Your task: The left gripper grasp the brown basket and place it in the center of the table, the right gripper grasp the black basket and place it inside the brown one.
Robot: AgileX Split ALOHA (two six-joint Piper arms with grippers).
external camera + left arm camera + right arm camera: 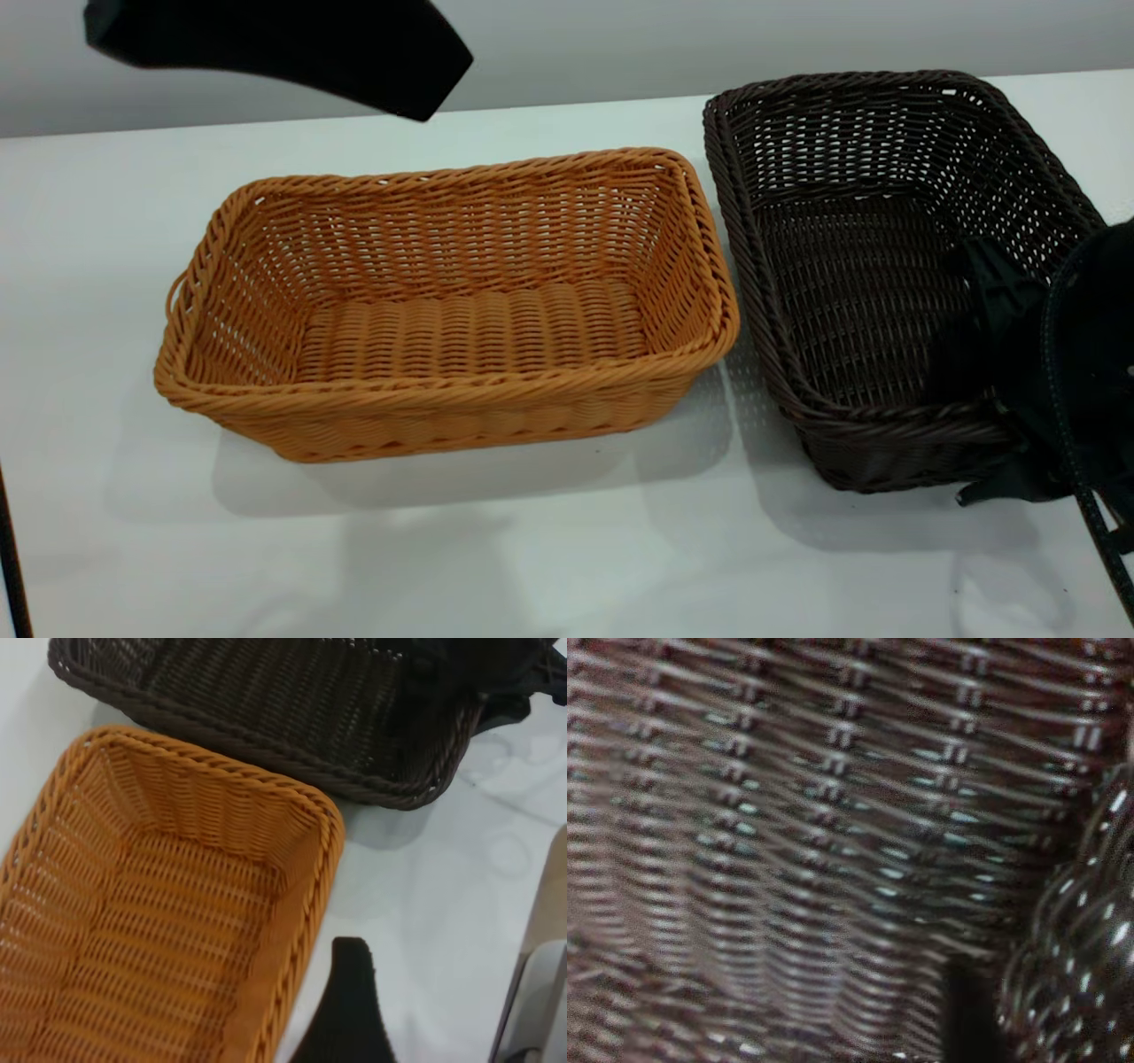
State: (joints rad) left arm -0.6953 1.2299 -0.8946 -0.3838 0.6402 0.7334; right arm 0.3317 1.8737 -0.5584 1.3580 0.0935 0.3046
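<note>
The brown basket [447,306] stands upright on the white table [532,549], left of the middle; it also shows in the left wrist view [159,921]. My left gripper [354,53] hangs open and empty above the basket's far left side; in its wrist view [443,1010] its jaws stand wide apart over bare table. The black basket [873,266] stands right of the brown one, close beside it. My right gripper [992,381] straddles its near wall by the right corner, one finger [970,1019] inside against the braided rim [1081,948], closing on the wall.
The table's far edge [549,106] meets a grey wall. A black braided cable [1094,523] hangs at the right edge. A dark cord [11,567] runs along the left edge. Bare table lies in front of both baskets.
</note>
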